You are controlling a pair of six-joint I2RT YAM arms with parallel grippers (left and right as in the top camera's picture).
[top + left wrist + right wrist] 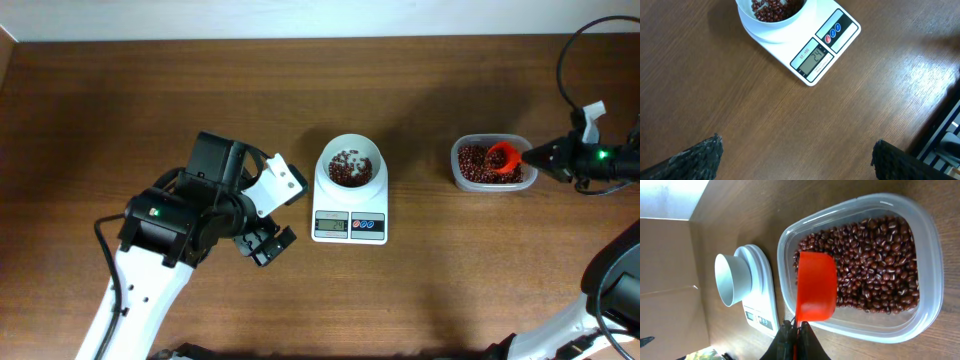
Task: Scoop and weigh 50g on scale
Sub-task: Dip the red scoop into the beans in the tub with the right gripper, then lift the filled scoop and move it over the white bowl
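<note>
Sitting ahead of the spread left jaws, the scale shows legible digits from the left wrist; right jaws pinch a scoop above the tub.

- The table is dark brown wood with a fine grain running along its length; light glares off it towards the right side in the left wrist view.
- The scale stands flat on it near the middle, its white rectangular base square to the table's edges, display and buttons on the near side, round white bowl on the far half.
- A clear plastic tub with rounded corners sits on the wood to the right of the scale, apart from it, with red-brown beans inside.
- Bare wood separates the two.
</note>
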